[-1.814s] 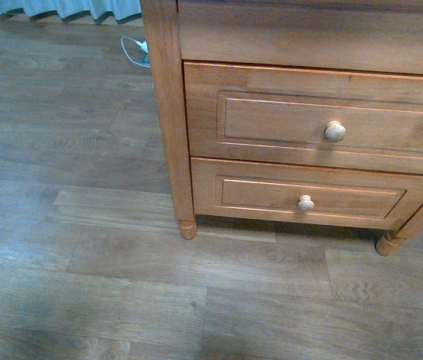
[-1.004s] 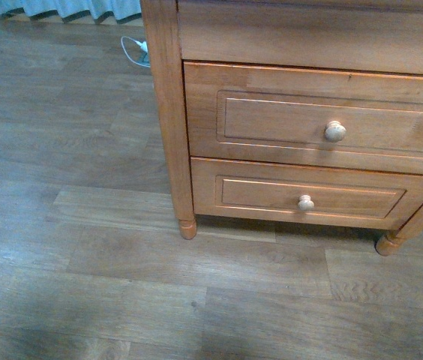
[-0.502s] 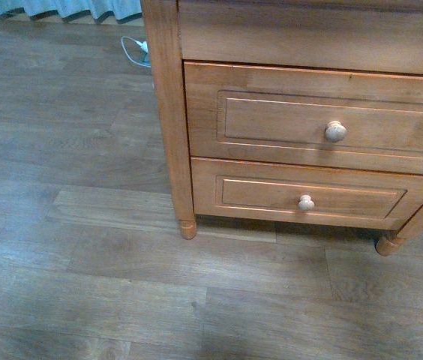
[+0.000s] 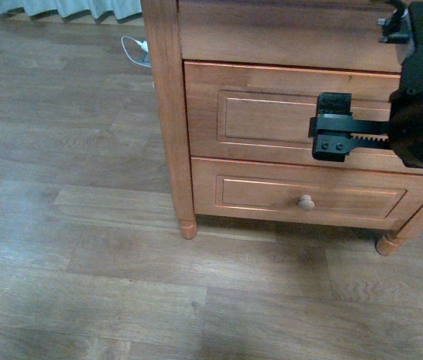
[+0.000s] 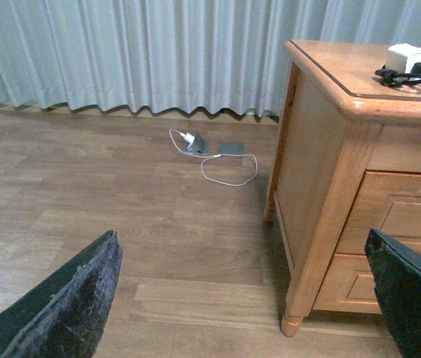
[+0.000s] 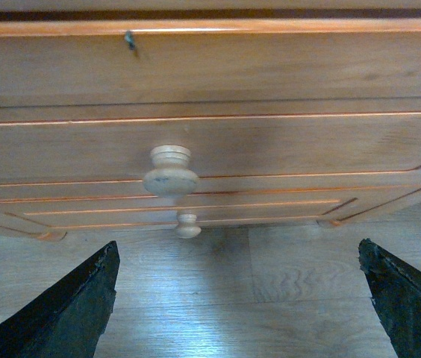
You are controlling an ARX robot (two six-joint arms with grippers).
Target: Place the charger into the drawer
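Note:
The drawer is the taller upper one of an orange-brown cabinet and is closed. My right gripper is open in front of the drawer and hides its knob in the front view. In the right wrist view the gripper is open and empty. The large pale knob on the drawer front lies ahead, toward one finger's side. The charger, a small block with a coiled black cable, lies on the cabinet top. My left gripper is open and empty, off to the cabinet's side. It faces the floor and curtain beside the cabinet.
A shallower drawer with a smaller knob sits below. A white plug with a white cable lies on the wooden floor by a grey curtain. It also shows in the front view. The cabinet's turned leg stands at its front left corner.
My right arm has come in from the right edge and now stands in front of the upper drawer, covering its knob. The drawers have not moved.

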